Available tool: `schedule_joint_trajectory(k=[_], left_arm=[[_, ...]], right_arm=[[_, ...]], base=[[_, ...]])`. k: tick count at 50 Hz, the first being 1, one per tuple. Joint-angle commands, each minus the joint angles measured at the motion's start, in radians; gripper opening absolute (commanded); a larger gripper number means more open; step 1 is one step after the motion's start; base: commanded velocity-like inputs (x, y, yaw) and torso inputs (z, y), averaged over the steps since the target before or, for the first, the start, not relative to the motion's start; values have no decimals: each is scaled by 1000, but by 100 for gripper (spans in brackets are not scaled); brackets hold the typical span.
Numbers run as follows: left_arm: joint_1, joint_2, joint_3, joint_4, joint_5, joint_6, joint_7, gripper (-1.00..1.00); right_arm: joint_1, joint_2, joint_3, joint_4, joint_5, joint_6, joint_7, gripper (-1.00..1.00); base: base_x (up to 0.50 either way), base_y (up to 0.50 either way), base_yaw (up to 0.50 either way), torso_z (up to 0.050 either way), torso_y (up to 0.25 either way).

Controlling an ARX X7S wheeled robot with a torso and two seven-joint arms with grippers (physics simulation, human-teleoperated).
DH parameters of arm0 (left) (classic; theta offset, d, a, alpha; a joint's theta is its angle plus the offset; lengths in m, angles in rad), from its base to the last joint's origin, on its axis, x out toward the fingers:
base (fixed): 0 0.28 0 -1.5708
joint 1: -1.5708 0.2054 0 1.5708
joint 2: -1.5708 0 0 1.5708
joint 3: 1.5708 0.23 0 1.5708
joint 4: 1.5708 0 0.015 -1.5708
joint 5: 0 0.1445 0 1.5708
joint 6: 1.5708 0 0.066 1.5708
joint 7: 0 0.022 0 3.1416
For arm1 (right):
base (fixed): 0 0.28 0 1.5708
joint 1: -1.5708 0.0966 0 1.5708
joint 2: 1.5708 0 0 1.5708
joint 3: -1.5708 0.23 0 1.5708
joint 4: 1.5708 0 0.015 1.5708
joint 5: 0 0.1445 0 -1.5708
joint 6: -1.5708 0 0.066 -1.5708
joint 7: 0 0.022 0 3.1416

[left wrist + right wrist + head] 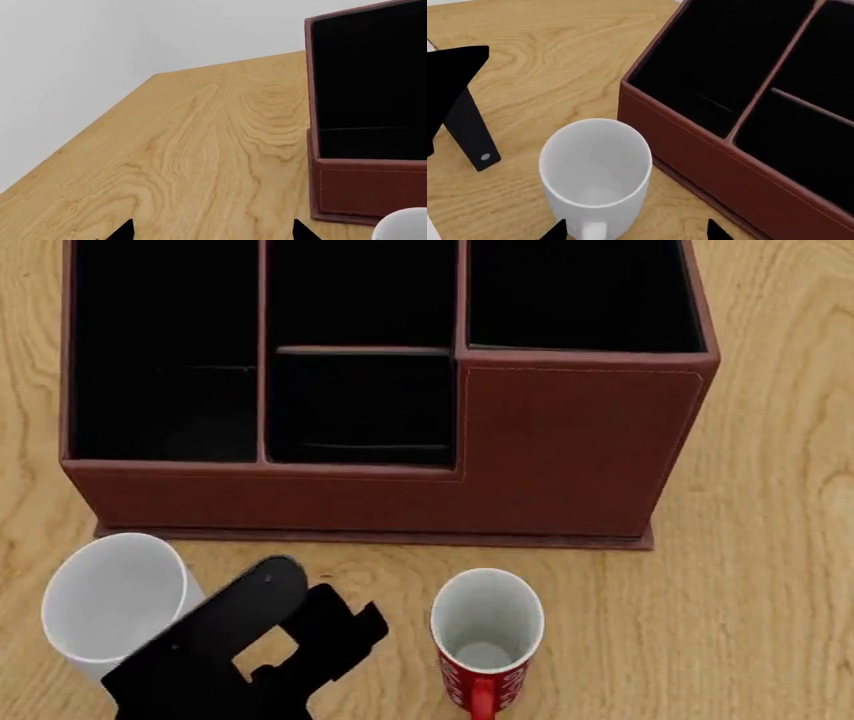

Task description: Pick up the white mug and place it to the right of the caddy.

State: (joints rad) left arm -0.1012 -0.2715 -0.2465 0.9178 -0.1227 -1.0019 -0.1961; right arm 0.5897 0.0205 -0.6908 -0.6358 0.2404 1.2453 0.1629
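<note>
- Closing in on the white mug point(595, 177) is the step in hand: it stands upright and empty on the desk point(774, 620), near the caddy point(581, 455) at its front left corner, not touching it.
- Your right gripper point(635, 231) is beside the mug, off its right side, with its jaws apart; only the two dark tips show in the right wrist view.
- Your left gripper point(213, 231) is also spread, holding nothing, just beside the mug over bare desk.
- Decide which arm takes it; in the head view a dark arm point(247, 650) overlaps the mug's right side, and it is the right arm.
- Centre the jaws over one wall of the mug, away from the handle, and come straight down before you squeeze.
- Mind the glossy wall: a shallow or skewed pinch could tip it against the caddy.
- Plan the carry over or around the red mug point(483, 640), which stands in front of the caddy, on the way to the open desk at the caddy's right.
</note>
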Motion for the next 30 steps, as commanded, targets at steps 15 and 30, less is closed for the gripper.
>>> schedule_joint_trajectory(k=[15, 30], left_arm=[[19, -1, -1, -16, -7, 28, -8, 100], [20, -5, 6, -16, -10, 31, -14, 100]], right_arm=[[51, 0, -86, 169, 159, -108, 66, 100], [40, 14, -78, 302, 189, -229, 60, 100]], base=[[0, 0, 0, 0, 0], [0, 0, 0, 0, 0]])
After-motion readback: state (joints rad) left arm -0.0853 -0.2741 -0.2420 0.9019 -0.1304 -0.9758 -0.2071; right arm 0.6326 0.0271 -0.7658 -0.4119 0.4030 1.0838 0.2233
